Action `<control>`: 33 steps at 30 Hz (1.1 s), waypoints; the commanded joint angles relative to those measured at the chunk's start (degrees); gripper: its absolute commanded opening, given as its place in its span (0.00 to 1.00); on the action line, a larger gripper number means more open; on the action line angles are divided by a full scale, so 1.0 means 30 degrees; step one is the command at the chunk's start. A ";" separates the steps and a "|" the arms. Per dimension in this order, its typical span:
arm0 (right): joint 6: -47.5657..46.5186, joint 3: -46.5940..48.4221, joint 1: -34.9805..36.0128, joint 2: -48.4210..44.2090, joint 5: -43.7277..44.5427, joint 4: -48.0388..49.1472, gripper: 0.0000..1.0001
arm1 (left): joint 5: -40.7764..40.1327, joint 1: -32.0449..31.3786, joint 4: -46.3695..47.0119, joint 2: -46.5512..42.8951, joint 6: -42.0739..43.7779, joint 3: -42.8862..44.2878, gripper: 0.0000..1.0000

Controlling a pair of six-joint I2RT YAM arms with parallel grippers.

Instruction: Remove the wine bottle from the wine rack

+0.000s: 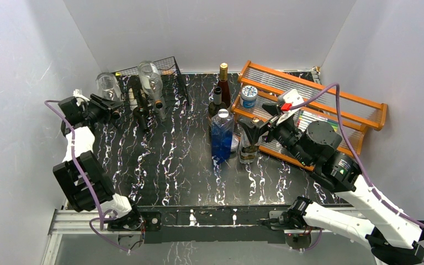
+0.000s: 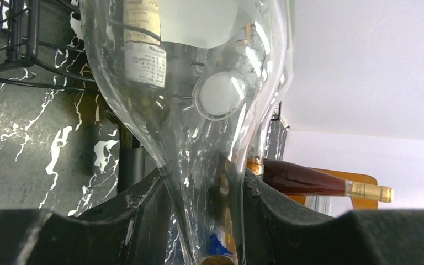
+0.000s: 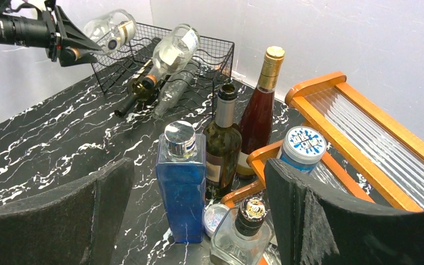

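- Glass is slick: the left pincer point(image 2: 204, 221) is clamped on the neck of the clear wine bottle point(image 2: 199, 83), whose heavy body sits at the left end of the wine rack point(image 1: 175, 70). It could pivot or slide through the pads.
- I cannot tell whether the body is free of the wires. A pull while it catches could drag the rack and dislodge the second clear bottle point(image 1: 150, 77).
- Its partner, the right pincer point(image 1: 258, 126), gapes wide and holds nothing, above the short clear bottle with the black cap. A careless sweep could topple it onto the counter point(image 1: 171, 165).
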 commanded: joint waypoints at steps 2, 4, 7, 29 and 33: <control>-0.0124 0.0981 -0.0071 -0.0239 0.0216 0.0476 0.98 | 0.1499 0.0301 0.5515 -0.3176 -0.0133 0.0955 0.00; -0.0124 0.0980 -0.0082 -0.0171 0.0207 0.0476 0.98 | 0.1566 0.0296 0.5477 -0.3391 -0.0238 0.1105 0.00; -0.0124 0.1008 -0.0071 -0.0080 0.0136 0.0477 0.98 | 0.1780 0.0299 0.5709 -0.3742 -0.0637 0.1145 0.00; 0.0000 0.2891 -0.0072 0.2453 -0.0155 0.0477 0.98 | 0.2212 -0.5261 0.1251 -0.7658 0.2943 0.1223 0.00; -0.0251 0.3822 -0.0084 0.3173 -0.0180 0.0608 0.98 | 0.1758 -0.7026 -0.0451 -0.8548 0.4428 0.1044 0.00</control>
